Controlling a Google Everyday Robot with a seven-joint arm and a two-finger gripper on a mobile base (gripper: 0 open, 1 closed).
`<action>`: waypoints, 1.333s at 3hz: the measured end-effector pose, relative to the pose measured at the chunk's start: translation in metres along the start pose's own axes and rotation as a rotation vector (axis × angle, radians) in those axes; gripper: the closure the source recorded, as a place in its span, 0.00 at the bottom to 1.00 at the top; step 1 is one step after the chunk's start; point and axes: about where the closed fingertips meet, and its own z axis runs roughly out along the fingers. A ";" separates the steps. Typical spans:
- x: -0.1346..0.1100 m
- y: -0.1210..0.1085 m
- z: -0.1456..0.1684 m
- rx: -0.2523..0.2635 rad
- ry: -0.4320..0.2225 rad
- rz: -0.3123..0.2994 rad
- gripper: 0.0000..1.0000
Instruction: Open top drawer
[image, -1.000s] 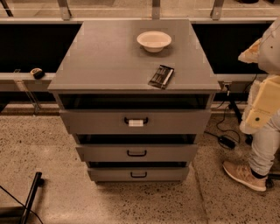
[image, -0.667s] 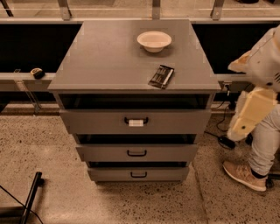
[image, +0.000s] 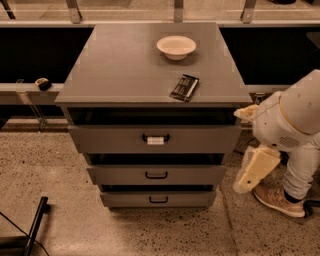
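Grey top drawer (image: 200, 140) sits under worktop (image: 125, 70); gripper (image: 256, 169) at its 4 o'clock, apart, open-or-closed state indeterminable.

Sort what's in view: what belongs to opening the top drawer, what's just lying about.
Job: top drawer; its tagged handle; end effector, low to the right of the cabinet, clear of the handle.
Lying about: bowl; black packet; middle drawer; bottom drawer; shoe.
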 end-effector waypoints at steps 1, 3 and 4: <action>-0.004 -0.002 0.022 -0.057 -0.019 -0.048 0.00; -0.025 -0.037 0.139 -0.004 -0.072 -0.214 0.00; -0.026 -0.066 0.161 0.064 -0.047 -0.241 0.00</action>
